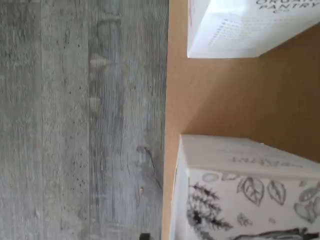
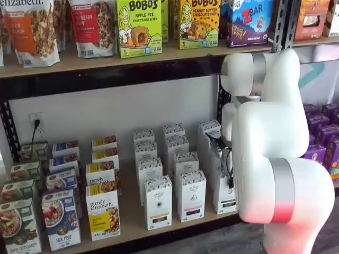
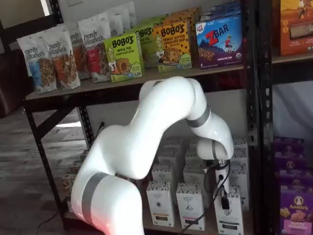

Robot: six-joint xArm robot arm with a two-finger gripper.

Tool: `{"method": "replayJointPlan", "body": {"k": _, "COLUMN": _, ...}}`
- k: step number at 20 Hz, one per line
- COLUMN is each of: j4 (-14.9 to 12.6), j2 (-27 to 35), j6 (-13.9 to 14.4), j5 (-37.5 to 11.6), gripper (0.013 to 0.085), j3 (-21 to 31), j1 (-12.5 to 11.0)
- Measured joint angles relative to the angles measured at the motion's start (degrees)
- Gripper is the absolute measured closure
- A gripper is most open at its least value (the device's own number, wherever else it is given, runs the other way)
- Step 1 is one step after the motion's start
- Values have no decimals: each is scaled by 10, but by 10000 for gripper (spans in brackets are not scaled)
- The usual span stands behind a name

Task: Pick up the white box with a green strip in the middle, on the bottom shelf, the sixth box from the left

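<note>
The target, a white upright carton with a green strip across its middle [image 3: 229, 214], stands at the front edge of the tan wooden bottom shelf [image 2: 135, 219], at the right end of the front row of white cartons; in a shelf view it sits partly behind the arm [image 2: 224, 193]. Gripper [image 3: 221, 188] is lowered onto it at its twelve o'clock, a black cable looping down beside; fingers seen side-on, so whether they are spread or pressed together cannot be told. A neighbouring white carton with a dark label [image 3: 190, 205] stands just beside the target at its nine o'clock. Wrist view shows shelf edge, grey plank floor [image 1: 80, 120] and two white printed cartons, one with leaf drawings [image 1: 245, 195]. Judgement: approach step, grasp not yet made. Next move likely calls for closing the fingers on the carton without nudging the neighbour.
</note>
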Motion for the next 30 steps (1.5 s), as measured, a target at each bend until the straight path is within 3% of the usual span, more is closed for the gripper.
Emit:
{"method": "replayJointPlan", "body": {"k": 6, "j4": 4, "j2": -9, "j6": -4, "j5": -5, "gripper": 410, "j3": 11, "j1": 0}}
{"method": "replayJointPlan", "body": {"k": 12, "j4": -20, "j2": -25, "j6": 17, "j5": -36, "gripper": 410, "j3": 42, "j1": -2}}
{"method": "replayJointPlan", "body": {"k": 15, "j4": -24, "j2": -38, "j6": 22, "j5": -41, "gripper": 410, "j3": 63, "j1": -2}}
{"method": "replayJointPlan", "body": {"k": 16, "j4": -25, "j2": -42, "j6": 22, "j5": -39, "gripper": 450, "j3": 68, "j1": -2}}
{"method": "replayJointPlan", "body": {"k": 21, "j4": -27, "j2": -64, "j6": 25, "j5": -55, "gripper": 450, "j3": 103, "j1": -2}}
{"method": "replayJointPlan", "body": {"k": 26, "j4": -46, "j2": -119, "j6": 49, "j5": -91, "gripper": 450, "j3": 188, "j1": 3}}
{"method": "replayJointPlan", "body": {"k": 28, "j4": -72, "j2": -151, "j6": 77, "j5": -116, "gripper": 450, "j3": 235, "j1": 6}}
{"method": "replayJointPlan", "body": {"k": 30, "j4": -75, "j2": -186, "j6": 86, "j5": -127, "gripper": 450, "j3": 281, "j1": 12}}
